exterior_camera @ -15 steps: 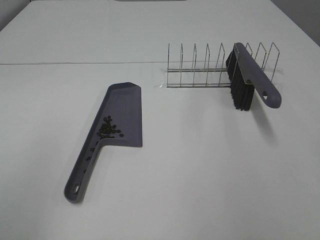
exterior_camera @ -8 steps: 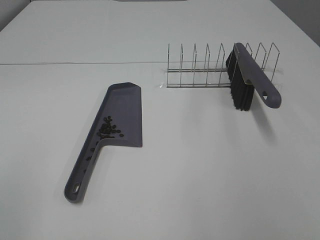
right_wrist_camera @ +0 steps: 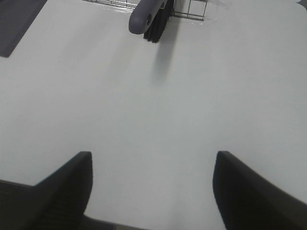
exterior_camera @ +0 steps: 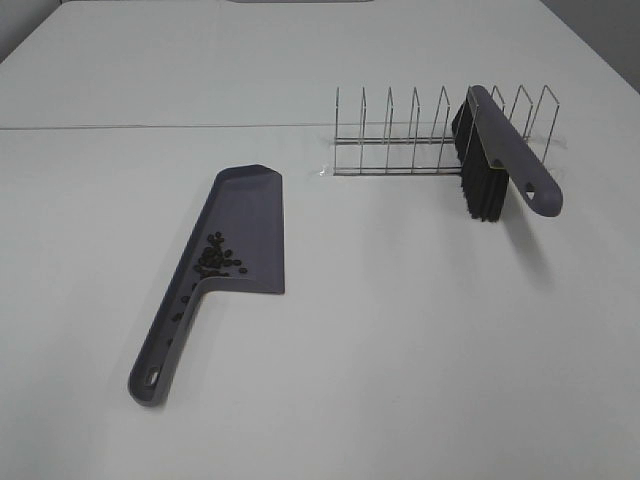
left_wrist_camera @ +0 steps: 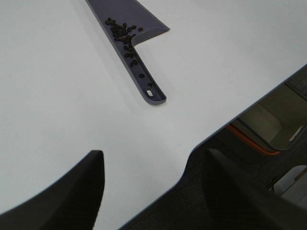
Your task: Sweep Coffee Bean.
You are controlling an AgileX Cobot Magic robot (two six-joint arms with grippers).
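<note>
A grey dustpan lies on the white table left of centre, its handle toward the front. Several dark coffee beans sit in the pan near the handle and along it; they also show in the left wrist view. A grey brush with black bristles rests in a wire rack at the back right. Neither gripper shows in the exterior high view. My left gripper is open and empty near the table's front edge. My right gripper is open and empty, well short of the brush.
The wire rack has several upright dividers. The table's front edge with a notch and the floor beyond show in the left wrist view. A seam crosses the table at the back.
</note>
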